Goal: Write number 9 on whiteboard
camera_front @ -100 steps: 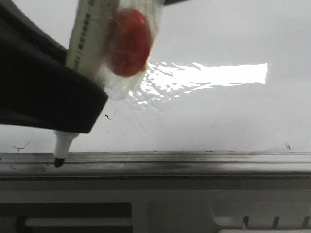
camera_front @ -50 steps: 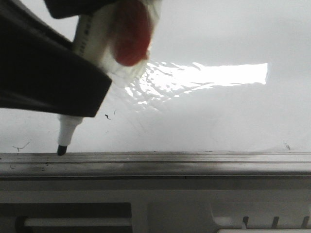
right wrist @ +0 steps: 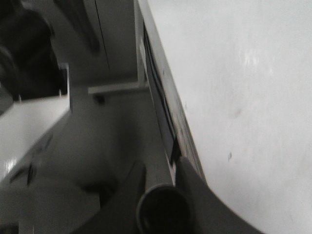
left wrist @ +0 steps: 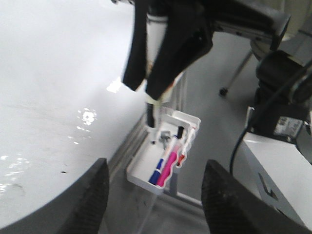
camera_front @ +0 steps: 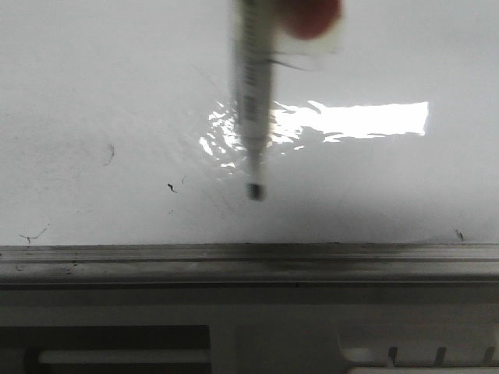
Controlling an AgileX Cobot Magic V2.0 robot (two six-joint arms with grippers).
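The whiteboard is glossy white with glare and a grey ledge along its lower edge. No number 9 shows on it, only small black scuffs. A white marker with a red taped piece hangs tip down, its black tip close to the board's middle; I cannot tell if it touches. My right gripper is shut on the marker, also seen end-on in the right wrist view. My left gripper is open and empty, away from the board.
A white tray on the ledge holds blue, pink and red markers. A white robot base with cables stands to the side. The ledge runs beside the right gripper.
The marker has moved right and up, from the ledge at the left to the board's middle. The black gripper body has left the front view.
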